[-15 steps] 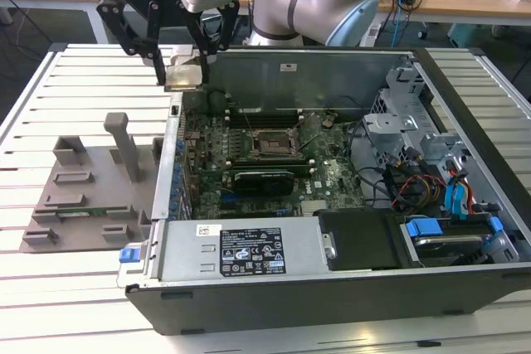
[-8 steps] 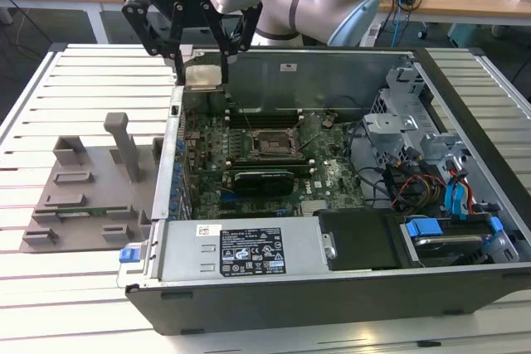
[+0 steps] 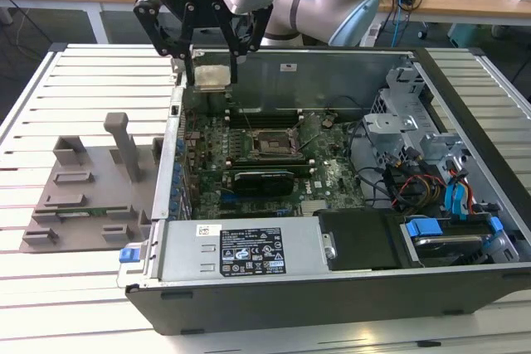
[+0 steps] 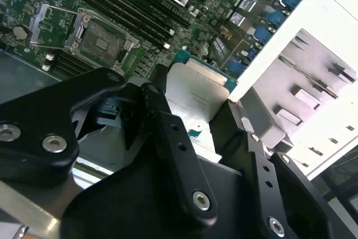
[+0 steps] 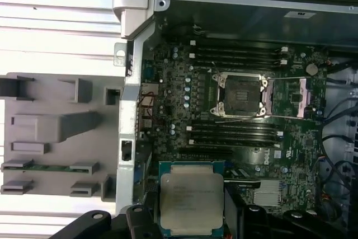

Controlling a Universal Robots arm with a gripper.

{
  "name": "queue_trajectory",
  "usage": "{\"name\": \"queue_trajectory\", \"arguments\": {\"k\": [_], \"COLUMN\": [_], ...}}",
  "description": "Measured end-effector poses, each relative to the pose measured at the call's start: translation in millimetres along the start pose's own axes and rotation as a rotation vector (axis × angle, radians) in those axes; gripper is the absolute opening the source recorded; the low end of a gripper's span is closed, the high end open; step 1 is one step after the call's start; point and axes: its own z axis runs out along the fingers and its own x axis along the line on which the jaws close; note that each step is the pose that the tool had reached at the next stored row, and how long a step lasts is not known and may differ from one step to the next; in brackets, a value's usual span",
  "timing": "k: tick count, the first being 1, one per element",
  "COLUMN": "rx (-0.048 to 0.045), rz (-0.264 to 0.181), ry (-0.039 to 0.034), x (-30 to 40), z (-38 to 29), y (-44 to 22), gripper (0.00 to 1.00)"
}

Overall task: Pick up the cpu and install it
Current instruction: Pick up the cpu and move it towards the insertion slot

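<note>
**Operator:** What does the pincer (image 3: 210, 80) have now?

**Spotter:** Your pincer is closed about halfway on the cpu (image 3: 209, 72). One black finger (image 4: 168, 127) presses on each of two opposite edges. The cpu lies flat between them, with the silvery top facing up to the wrist cameras.

**Operator:** And where is it over the computer?

**Spotter:** In the exterior view you hold it high in the air, above the far corner of the computer case (image 3: 465, 105), at the exterior view's left. It touches nothing except the fingers.

**Operator:** Which way is the socket from there?

**Spotter:** The socket (image 3: 270, 143) sits lower, on the green board (image 3: 332, 180). From your pincer it lies toward the exterior view's right and nearer to that camera, well apart. In the first wrist view the cpu (image 5: 192, 202) and the socket (image 5: 241, 94) have a row of memory slots (image 5: 235, 138) between them. The sides of the cpu seem to run about parallel with the sides of the socket frame. I judge the socket is open, because its metal cover plate (image 5: 302, 93) is folded to one side
</note>
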Motion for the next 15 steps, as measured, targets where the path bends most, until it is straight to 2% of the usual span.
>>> {"name": "queue_trajectory", "arguments": {"k": [2, 15], "rx": [0.0000, -0.0001], "rz": [0.000, 0.000], "ry": [0.0001, 0.0001], "x": [-6.5, -29.7], "z": [0.4, 2.2], "y": [-0.2, -0.9], "gripper": [0.55, 0.55]}}
